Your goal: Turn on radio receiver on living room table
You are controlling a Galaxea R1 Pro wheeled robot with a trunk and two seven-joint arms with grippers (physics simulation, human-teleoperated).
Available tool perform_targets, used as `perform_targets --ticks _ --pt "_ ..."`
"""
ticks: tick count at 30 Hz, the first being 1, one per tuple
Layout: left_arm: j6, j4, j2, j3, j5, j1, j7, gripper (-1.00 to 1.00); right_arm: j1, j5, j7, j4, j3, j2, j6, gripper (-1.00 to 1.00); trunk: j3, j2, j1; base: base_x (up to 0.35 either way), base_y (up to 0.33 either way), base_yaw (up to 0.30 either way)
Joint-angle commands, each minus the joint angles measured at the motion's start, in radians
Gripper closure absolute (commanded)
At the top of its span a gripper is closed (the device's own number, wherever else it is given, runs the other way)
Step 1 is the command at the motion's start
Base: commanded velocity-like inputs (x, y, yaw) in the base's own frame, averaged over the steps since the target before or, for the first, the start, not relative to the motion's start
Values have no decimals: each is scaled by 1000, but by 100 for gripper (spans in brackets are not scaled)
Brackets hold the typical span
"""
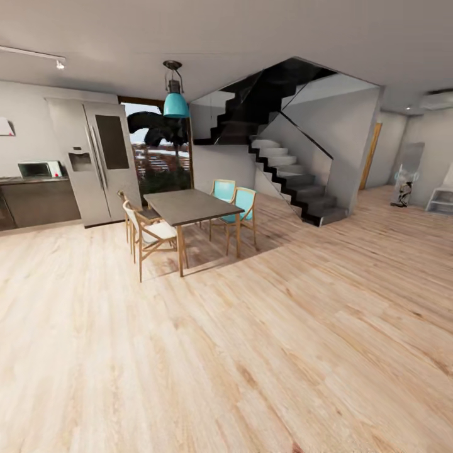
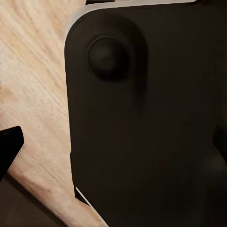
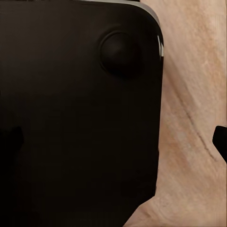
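Observation:
I am in the kitchen-dining area; the radio receiver, the low grey-taupe table and the living room are out of view. The left wrist view looks down at my black base over light wood floor, with one dark fingertip at the frame's edge. In the right wrist view the same black base sits beside the floor, and a sliver of a dark fingertip shows. Both views show the jaws open.
A dark dining table with wooden legs stands ahead, with teal chairs and a white-cushioned chair around it. Behind are a steel fridge, a counter with a microwave and black stairs. Open wood floor lies in front.

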State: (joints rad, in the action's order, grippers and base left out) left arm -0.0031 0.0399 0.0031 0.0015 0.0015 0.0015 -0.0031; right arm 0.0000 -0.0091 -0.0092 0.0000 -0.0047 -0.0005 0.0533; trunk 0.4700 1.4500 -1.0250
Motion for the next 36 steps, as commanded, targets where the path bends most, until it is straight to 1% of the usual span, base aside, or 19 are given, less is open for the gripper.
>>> perform_targets --ticks 1,36 --pt "0 0 0 0 0 0 0 -100 0 0 0 0 0 0 0 -100 0 0 0 0 0 -289" --pt "0 0 0 0 0 0 0 -100 0 0 0 0 -1 0 5 -100 0 0 0 0 0 -289"
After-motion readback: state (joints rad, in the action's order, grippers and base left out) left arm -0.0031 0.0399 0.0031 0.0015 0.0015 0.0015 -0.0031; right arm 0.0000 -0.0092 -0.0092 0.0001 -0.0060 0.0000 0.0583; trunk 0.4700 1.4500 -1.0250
